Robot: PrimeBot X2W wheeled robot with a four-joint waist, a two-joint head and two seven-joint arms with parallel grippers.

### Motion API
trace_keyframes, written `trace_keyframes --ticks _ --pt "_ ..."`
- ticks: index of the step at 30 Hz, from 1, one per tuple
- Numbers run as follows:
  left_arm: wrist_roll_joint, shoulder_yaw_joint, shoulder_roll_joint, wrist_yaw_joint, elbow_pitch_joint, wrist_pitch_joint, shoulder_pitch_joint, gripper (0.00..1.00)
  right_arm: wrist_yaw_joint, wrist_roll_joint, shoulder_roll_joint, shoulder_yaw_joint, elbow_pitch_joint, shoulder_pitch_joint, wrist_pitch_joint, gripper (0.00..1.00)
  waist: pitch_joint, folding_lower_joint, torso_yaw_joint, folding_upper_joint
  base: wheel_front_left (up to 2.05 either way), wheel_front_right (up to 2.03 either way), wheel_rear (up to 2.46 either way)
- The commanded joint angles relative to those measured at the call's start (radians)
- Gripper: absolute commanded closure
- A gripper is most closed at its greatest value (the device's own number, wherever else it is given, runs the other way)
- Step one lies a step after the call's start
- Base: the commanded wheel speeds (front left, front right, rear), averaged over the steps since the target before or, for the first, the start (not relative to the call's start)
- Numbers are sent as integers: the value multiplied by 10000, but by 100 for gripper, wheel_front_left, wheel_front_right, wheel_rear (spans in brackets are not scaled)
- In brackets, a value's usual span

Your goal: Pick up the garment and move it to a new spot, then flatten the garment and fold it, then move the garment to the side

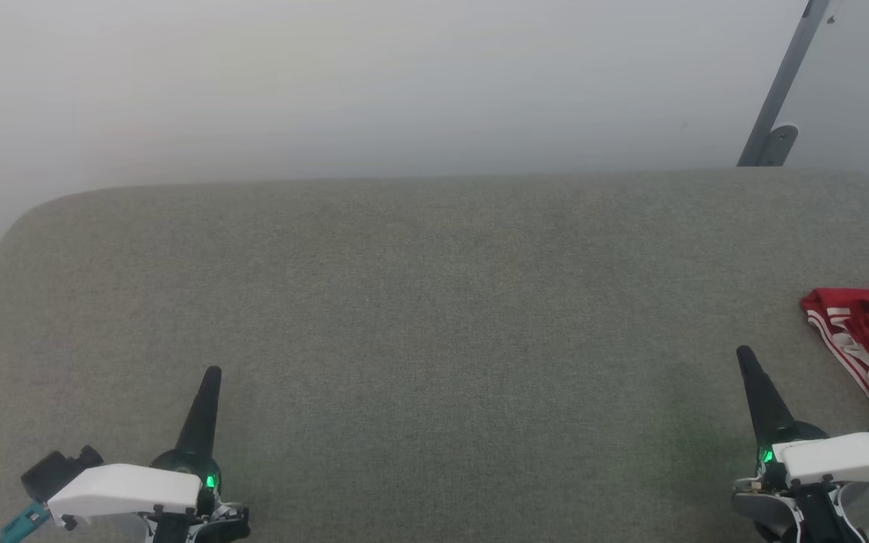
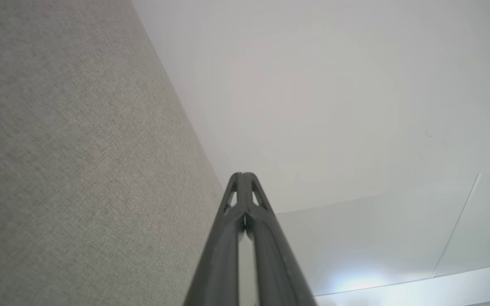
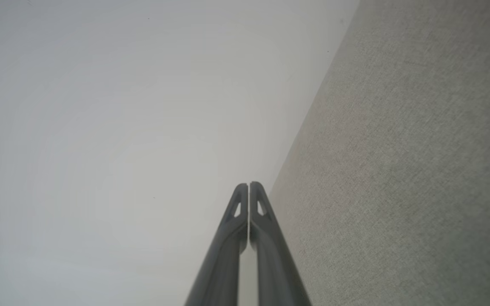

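Left hand (image 1: 210, 377): we are holding it at the near left of the worktop (image 1: 434, 302), its two dark fingers pressed together and gripping nothing; in the left wrist view the tips are meeting.
Right hand (image 1: 746, 356): we are holding it at the near right, fingers likewise closed tip to tip and empty, pointing away from us.
Garment (image 1: 868, 339): the red shirt is lying bunched on the worktop at the right edge of the head view, partly cut off there, its red-and-white striped trim facing the right hand. It is lying near that hand's fingers but apart from them; whether it is touching the white wrist casing we cannot tell.
Worktop: grey woven cloth is covering it, and its far corners are rounding off.
Background: a pale wall (image 1: 329, 90) is rising behind, and a grey metal strut (image 1: 781, 90) is leaning at upper right.
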Motion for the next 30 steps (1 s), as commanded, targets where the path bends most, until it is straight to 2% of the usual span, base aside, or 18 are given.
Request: trace_keyframes --ticks 1,30 --pt "-210 59 -10 -20 -13 95 -191 100 4 186 15 -35 -40 -145 70 100 3 0 -4 0 0 0 0" --pt "-2095 207 -156 -26 274 670 -632 100 4 2041 199 -89 210 -456 527 100 99 0 -140 0 0 0 0"
